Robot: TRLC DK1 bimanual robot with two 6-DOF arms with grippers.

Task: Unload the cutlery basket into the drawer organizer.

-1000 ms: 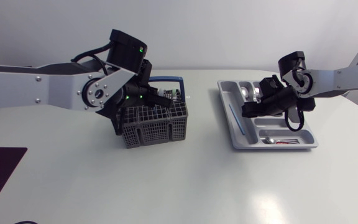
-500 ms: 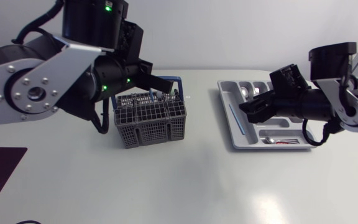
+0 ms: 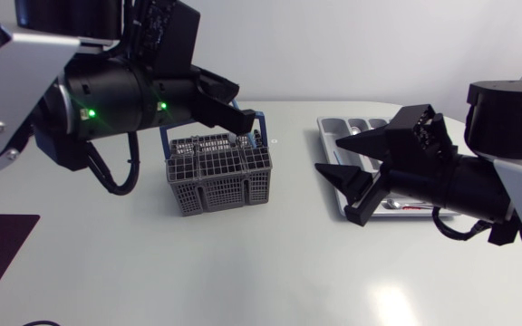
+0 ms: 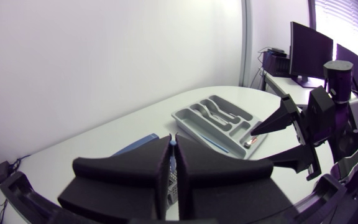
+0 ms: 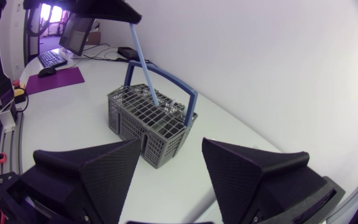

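the unloading looks partly done: the grey plastic drawer organizer (image 3: 333, 127) already holds a small silver spoon (image 3: 393, 206) with something red just beside it in its crosswise end compartment. the grey mesh cutlery basket with a blue handle (image 3: 220, 177) stands well apart from it on the white surface (image 3: 270, 263). what else it holds is too small to tell.

the left gripper (image 4: 173, 155) hangs high above the basket, its fingers pressed together on a thin pale-blue stick-like utensil (image 5: 145, 62). the utensil's lower end is just above the basket's top, so it is lifted clear. the right gripper (image 5: 171, 149) hovers over the organizer's end, its fingers spread wide and holding nothing, pointing towards the basket.
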